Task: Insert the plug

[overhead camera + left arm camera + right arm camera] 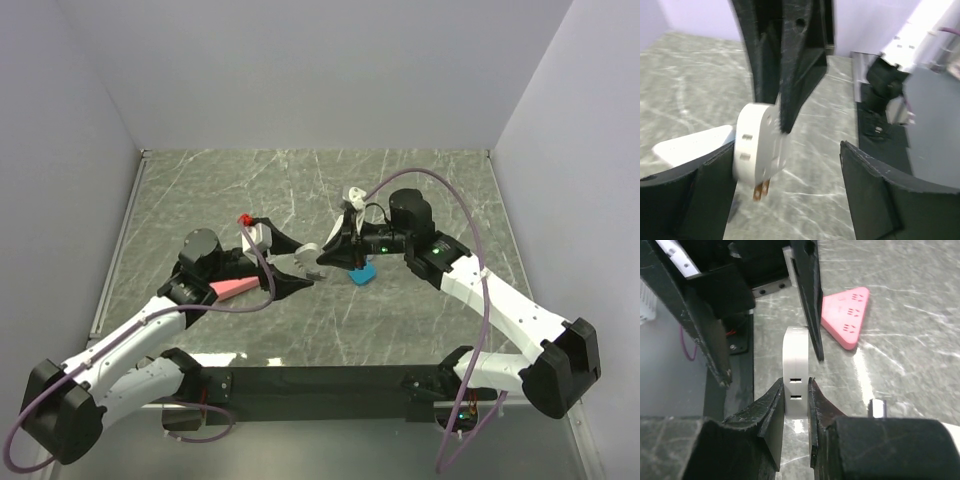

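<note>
Writing first: the plug (pixel 796 352) is showing me only two small dark slots on its white side, and the pink socket (pixel 847 315) is showing rows of slot marks on its triangular face. Any lettering is too small and blurred for me to read.

Now the fingers. My right gripper (pixel 796 390) is clamping the plug: both right fingers (pixel 771 412) are pressing flat on its two broad faces, pinching it at one end. In the left wrist view the plug is hanging in the air with its copper prongs (pixel 761 189) pointing down at the table (pixel 685 90).

My left gripper (pixel 787 150) is standing wide, its left fingers (pixel 695 200) well apart with the plug between them. One of them is lying just beside the plug's rim, but I can't tell whether it's touching. It isn't gripping anything.

From above, I'm holding the plug over the middle of the marbled table, right where my two grippers are meeting. The socket is lying flat on the table by my left arm, apart from the plug. A blue block (pixel 362 273) is sitting just under my right wrist, and the white thing (pixel 258 235) with a red tip is the camera on my left gripper.
</note>
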You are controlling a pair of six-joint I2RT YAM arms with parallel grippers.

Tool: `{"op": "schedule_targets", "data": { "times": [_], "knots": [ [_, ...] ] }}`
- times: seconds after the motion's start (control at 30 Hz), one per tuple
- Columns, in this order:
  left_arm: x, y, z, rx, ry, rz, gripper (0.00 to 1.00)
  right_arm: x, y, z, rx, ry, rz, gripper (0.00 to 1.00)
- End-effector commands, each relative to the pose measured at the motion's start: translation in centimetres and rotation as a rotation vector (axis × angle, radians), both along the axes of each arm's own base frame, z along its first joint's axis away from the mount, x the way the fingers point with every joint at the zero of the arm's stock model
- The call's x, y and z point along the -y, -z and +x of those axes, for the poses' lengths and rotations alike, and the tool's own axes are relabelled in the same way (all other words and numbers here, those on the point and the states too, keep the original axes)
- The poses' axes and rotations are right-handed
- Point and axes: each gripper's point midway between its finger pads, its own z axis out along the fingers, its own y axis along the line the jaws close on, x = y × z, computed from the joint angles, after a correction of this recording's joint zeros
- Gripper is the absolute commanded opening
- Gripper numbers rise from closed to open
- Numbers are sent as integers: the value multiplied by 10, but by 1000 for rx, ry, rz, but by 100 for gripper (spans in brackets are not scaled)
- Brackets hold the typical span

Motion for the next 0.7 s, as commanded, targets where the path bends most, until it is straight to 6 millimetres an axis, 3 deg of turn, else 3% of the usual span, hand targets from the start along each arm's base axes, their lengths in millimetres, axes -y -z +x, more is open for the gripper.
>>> {"op": "schedule_targets", "data": {
  "times": [0.0,0.17,0.2,0.27,0.3,0.33,0.5,0.67],
  "knots": [
    [-8,-11,13,52,-116,-32,84,9,-18,24,39,108,18,0],
    [-29,-2,36,3,-336,-36,87,18,-20,40,52,173,15,0],
    [-36,-10,36,15,-379,-64,88,18,-23,45,55,193,14,0],
    [-60,-2,57,-40,-585,-103,89,15,-23,50,43,203,7,0],
    [-76,-8,60,-38,-672,-143,89,10,-23,55,29,203,3,0],
    [-86,-1,64,-85,-741,-164,89,7,-22,58,22,201,1,0],
    [-152,23,86,-263,-1162,-212,88,-32,-6,69,-5,167,-65,0],
    [-205,43,89,-380,-1478,-269,90,-70,17,81,-33,135,-130,0]
  ]
}}
